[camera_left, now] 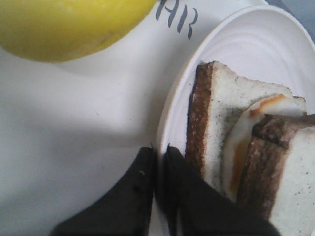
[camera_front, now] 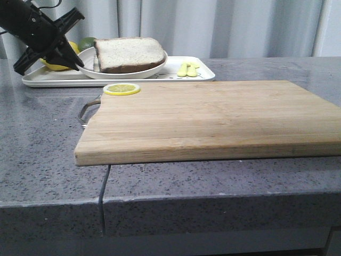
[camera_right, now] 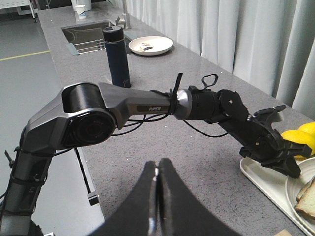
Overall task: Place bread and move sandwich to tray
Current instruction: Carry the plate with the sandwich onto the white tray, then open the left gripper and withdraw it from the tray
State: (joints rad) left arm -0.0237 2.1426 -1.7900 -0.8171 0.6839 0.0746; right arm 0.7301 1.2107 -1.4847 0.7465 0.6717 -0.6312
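One plate with the sandwich sits on the tray, its rim held in the closed left claw.

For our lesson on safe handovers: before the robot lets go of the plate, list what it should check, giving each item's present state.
1. Is the plate on the tray: ok.
2. Is the sandwich whole, with the egg between slices: ok.
3. Is the left gripper closed on the plate's rim: ok.
4. Does the plate sit flat: cannot tell.
5. Is the right gripper shut and carrying nothing: ok.
6. Is the lemon apart from the plate: ok.
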